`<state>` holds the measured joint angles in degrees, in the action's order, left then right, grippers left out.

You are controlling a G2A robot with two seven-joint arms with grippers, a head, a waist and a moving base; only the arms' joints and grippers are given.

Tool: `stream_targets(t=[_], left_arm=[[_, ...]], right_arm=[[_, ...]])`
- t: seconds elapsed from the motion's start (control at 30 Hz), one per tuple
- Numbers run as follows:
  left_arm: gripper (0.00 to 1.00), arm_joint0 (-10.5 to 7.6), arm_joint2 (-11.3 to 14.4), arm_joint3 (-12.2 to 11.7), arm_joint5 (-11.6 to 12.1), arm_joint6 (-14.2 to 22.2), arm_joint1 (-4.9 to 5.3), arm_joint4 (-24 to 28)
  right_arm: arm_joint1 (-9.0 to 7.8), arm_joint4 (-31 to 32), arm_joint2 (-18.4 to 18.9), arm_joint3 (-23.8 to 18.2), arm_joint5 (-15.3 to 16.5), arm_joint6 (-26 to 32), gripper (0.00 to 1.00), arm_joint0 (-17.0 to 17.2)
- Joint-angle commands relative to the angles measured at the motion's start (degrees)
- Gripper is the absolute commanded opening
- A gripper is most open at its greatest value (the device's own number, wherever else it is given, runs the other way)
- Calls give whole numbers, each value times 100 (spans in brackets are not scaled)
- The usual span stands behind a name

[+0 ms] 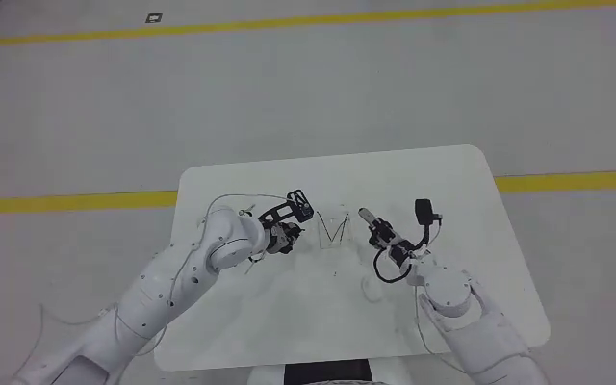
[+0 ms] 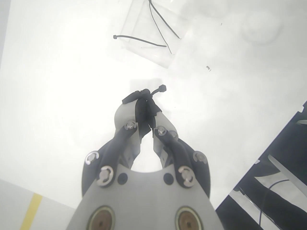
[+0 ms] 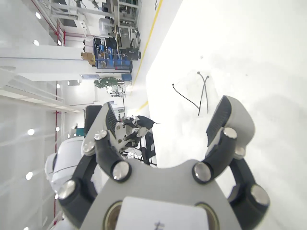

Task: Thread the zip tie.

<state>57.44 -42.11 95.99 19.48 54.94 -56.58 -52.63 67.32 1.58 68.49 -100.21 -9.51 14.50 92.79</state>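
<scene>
We see the left gripper (image 2: 145, 100) clamped on a zip tie (image 2: 160, 89), the right gripper (image 3: 166, 103) open, three loose ties (image 2: 144, 41) between them.

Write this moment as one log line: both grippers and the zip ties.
left gripper: shut on zip tie | right gripper: open, empty | three loose zip ties: on clear sheet

We find loose zip ties (image 1: 332, 228) on a tray (image 2: 174, 5) on the surface (image 1: 433, 183), between the left pincer (image 1: 286, 236), a zip tie (image 2: 162, 88) in it, and the right pincer (image 1: 371, 219).
</scene>
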Motion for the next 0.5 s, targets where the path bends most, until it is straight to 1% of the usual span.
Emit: stream_targets(t=[0.0, 0.03, 0.47], left_arm=[[0, 0, 0, 0, 0, 0, 0, 0], [0, 0, 0, 0, 0, 0, 0, 0], [0, 0, 0, 0, 0, 0, 0, 0]], right_arm=[[18, 66, -161, 56, -35, 111, 100, -81], [22, 75, -205, 63, -30, 176, 100, -96], [22, 75, -205, 63, -30, 176, 100, -96]])
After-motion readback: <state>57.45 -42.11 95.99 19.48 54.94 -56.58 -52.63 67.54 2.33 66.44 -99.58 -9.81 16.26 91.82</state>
